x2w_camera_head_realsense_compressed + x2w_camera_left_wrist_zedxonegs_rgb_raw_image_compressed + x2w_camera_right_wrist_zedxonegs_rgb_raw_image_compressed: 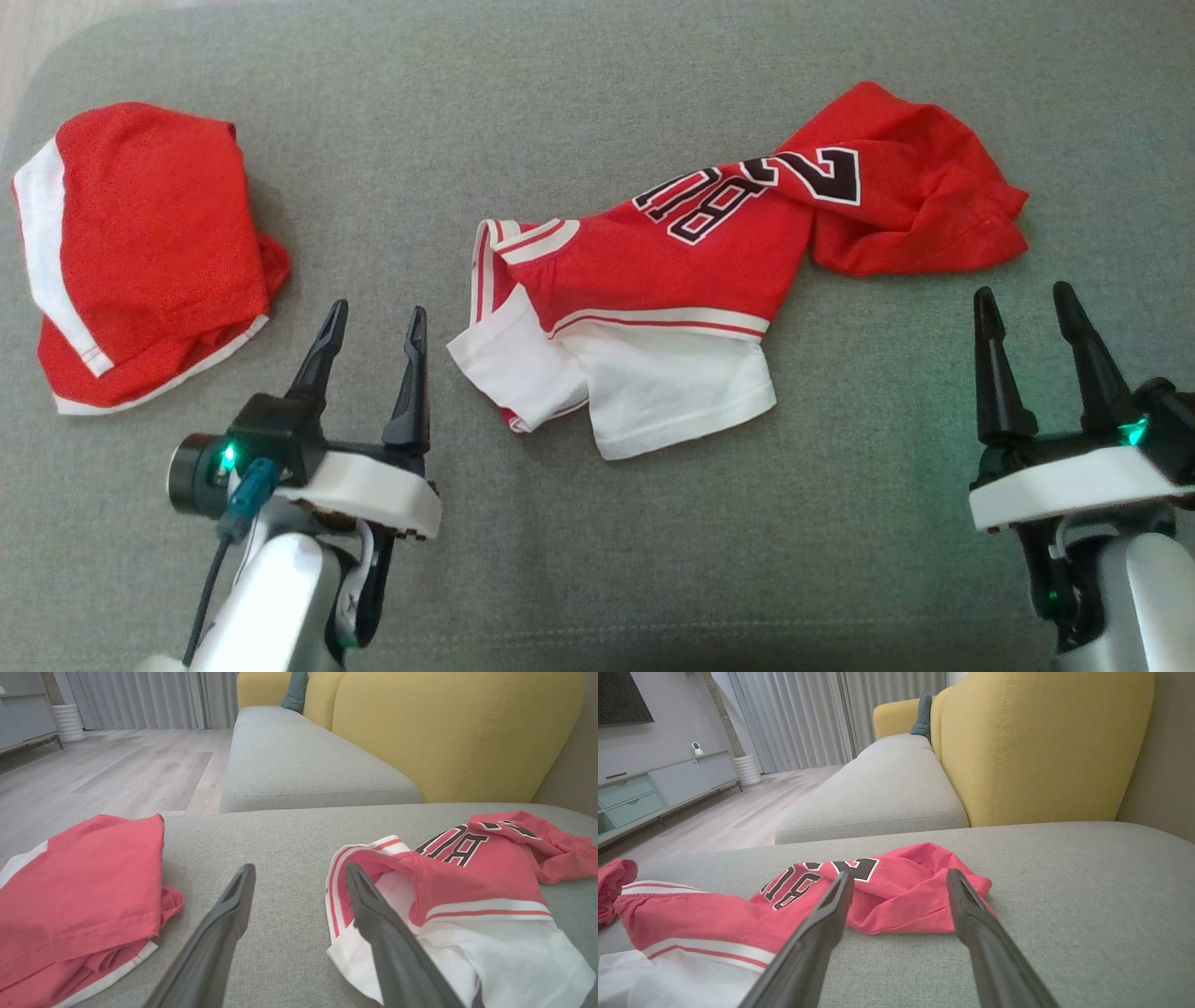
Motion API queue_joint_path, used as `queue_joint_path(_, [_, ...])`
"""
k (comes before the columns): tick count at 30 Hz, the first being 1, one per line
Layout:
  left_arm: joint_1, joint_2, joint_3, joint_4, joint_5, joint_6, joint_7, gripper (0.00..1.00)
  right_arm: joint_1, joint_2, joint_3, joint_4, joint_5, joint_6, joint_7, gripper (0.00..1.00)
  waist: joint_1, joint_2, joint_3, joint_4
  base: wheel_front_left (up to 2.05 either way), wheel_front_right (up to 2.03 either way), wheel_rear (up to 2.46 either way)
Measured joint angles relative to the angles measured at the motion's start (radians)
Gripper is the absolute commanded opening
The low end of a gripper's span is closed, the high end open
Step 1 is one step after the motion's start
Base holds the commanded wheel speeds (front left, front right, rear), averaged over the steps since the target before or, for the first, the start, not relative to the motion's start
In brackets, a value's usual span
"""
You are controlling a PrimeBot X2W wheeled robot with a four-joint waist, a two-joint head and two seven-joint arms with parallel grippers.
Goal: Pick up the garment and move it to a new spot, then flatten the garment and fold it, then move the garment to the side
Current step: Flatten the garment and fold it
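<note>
Both grippers are found empty over the grey sofa cushion (pixel 597 579). The jaws of the left gripper (pixel 378 308) and of the right gripper (pixel 1023 291) stand wide apart with nothing between them. The task's garment, a red and white numbered jersey (pixel 672 271), is noted lying crumpled between the two. Its white sleeve lies just inboard of the left gripper's fingertips, and its twisted red end lies ahead and inboard of the right gripper. A folded red garment (pixel 149 252) is recorded outboard of the left gripper, near but apart. Two risks are judged. A pinch taken on the bunched end could catch one layer only, so the twist would be carried to the new spot. A leftward carry could drag across the folded piece and undo it.
</note>
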Motion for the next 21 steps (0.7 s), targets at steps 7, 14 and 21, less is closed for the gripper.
queue_joint_path(7, [0.0, 0.0, -0.003, -0.001, 0.0, 0.0, 0.0, 1.0, -0.007, -0.018, -0.011, 0.043, 0.008, 0.0, 0.056, 1.0, 0.0, 0.0, 0.01, 0.001, 0.0, 0.0, 0.0])
queue_joint_path(14, [-0.025, -0.001, -0.009, -0.01, 0.008, -0.001, 0.0, 1.0, -0.156, -0.11, -0.024, 0.145, 0.047, 0.0, 0.152, 1.0, 0.0, 0.0, 0.061, 0.002, 0.0, 0.0, 0.0])
queue_joint_path(21, [-0.085, -0.006, -0.013, -0.012, 0.017, -0.003, 0.0, 1.0, -0.295, -0.169, -0.002, 0.268, 0.093, 0.0, 0.217, 1.0, 0.0, 0.0, 0.116, 0.015, 0.0, 0.0, 0.0])
